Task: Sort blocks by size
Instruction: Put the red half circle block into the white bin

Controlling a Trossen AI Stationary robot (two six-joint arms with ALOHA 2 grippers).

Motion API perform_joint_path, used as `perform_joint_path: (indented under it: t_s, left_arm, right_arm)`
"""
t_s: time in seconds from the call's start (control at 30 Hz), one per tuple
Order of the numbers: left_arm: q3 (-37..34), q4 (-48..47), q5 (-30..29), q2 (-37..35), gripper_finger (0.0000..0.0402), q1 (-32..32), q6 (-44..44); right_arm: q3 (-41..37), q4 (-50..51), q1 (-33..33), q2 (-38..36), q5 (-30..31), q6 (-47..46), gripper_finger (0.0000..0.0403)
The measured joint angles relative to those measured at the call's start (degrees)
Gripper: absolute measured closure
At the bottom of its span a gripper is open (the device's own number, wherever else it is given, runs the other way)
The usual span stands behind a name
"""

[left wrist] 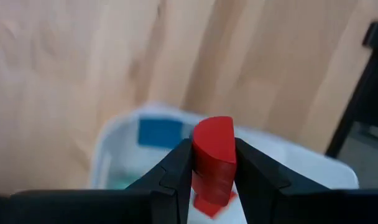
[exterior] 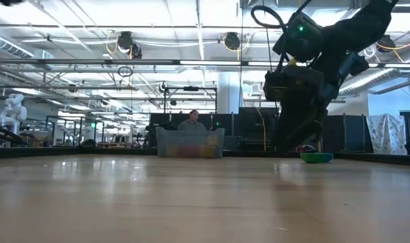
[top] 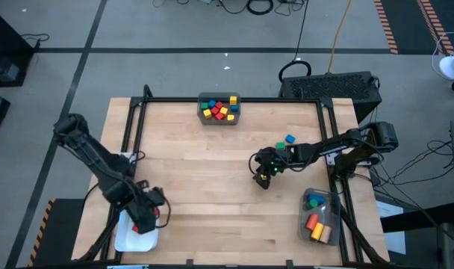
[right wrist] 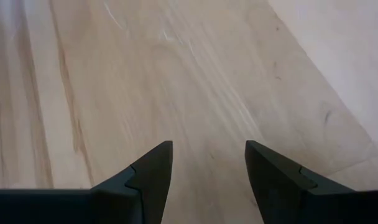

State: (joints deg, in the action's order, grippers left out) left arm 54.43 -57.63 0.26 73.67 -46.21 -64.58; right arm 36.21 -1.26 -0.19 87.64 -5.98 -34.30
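My left gripper (left wrist: 212,144) is shut on a red block (left wrist: 214,140) with a rounded top. It hangs over the white bin (top: 130,237) at the table's near left corner. A blue block (left wrist: 159,132) lies in that bin. My right gripper (right wrist: 208,146) stands open over bare wood right of the table's middle (top: 263,175), holding nothing. A blue block (top: 290,139) and a green block (top: 281,147) lie on the table just beyond the right arm. My left gripper pinches the red block by its two flat sides (left wrist: 196,163) between its two fingers. The fingers come from above, pointing steeply down. The block is lifted clear above the white bin, its rounded end sticking out past the fingertips.
A grey bin (top: 219,109) with red, yellow and blue blocks stands at the far edge's middle. A clear bin (top: 319,217) with orange, green and blue blocks stands near the right front corner. A black frame (top: 141,112) borders the table. A person (exterior: 191,122) sits beyond it.
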Motion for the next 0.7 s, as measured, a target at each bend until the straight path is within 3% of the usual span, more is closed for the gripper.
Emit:
perform_joint_path:
  t_s: [0.2, 0.7]
  left_arm:
    - [0.0, 0.06, 1.41, 0.0, 0.0297, -4.89, -8.54]
    - [-0.09, -3.71, 0.01, 2.86, 0.0297, -6.43, -8.58]
  right_arm:
    - [0.0, 0.08, 0.0, 0.0, -0.13, 0.02, 0.0216]
    - [0.0, 5.0, -1.16, -1.14, -1.82, 2.82, 0.0216]
